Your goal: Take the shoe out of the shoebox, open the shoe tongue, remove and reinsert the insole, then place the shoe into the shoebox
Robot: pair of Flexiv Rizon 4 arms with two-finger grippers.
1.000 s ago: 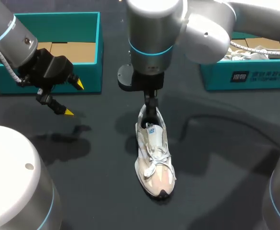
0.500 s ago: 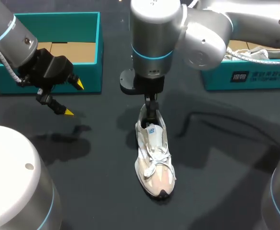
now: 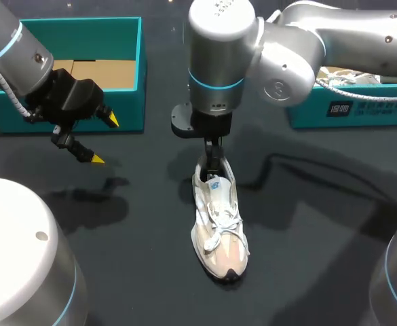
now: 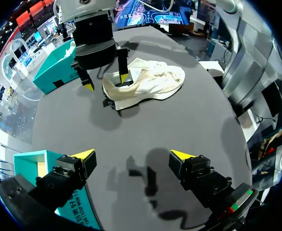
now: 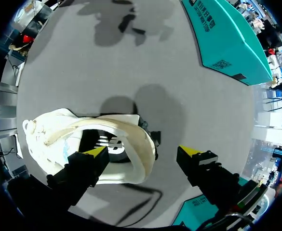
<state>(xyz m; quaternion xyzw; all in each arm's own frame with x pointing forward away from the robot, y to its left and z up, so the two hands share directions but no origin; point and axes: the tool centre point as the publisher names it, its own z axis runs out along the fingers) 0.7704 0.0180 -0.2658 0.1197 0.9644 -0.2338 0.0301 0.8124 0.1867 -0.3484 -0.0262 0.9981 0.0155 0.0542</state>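
Note:
A cream and white sneaker (image 3: 218,224) lies on the dark table, toe toward the front edge, laces tied. My right gripper (image 3: 212,161) hangs straight down over its heel. In the right wrist view the right gripper (image 5: 144,151) stands open astride the heel collar: one finger sits inside the shoe (image 5: 78,139) above the dark insole (image 5: 113,144), the other stays clear behind the heel. My left gripper (image 3: 103,140) is open and empty, off to the left of the shoe. From the left wrist, the left gripper (image 4: 132,155) faces the sneaker (image 4: 150,82) and the right gripper (image 4: 106,82) from a distance.
A teal shoebox (image 3: 127,102) with cardboard inside stands at the back left, close behind my left gripper. A second teal box (image 3: 351,112) holding another shoe sits at the back right. Bare dark tabletop surrounds the sneaker.
My right arm has sunk a little lower over the heel and swung slightly to the right. The left arm and the shoe have kept still.

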